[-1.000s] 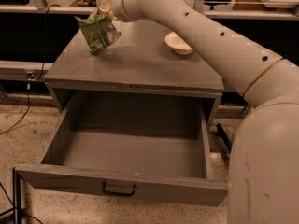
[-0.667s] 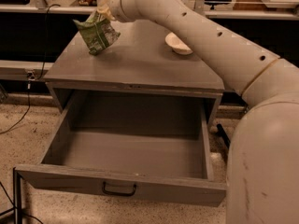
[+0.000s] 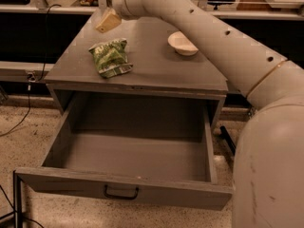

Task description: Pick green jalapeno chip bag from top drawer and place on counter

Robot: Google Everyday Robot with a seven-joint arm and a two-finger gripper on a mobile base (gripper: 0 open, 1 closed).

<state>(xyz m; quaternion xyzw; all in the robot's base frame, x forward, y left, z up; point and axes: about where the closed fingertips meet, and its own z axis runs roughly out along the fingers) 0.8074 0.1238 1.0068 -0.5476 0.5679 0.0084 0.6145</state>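
Observation:
The green jalapeno chip bag lies crumpled on the grey counter, near its front left part. My gripper hangs above the counter's back left, up and behind the bag, holding nothing. The top drawer is pulled wide open below the counter and its inside is bare; its dark bar handle is at the centre of the front panel. My pale arm reaches in from the right across the counter.
A white bowl sits on the counter at the back right. A dark shelf with cables runs behind the cabinet. Pale speckled floor lies on both sides. My robot body fills the right foreground beside the drawer.
The chip bag was held in my gripper above the counter's back left; now it lies on the counter and my gripper has let go.

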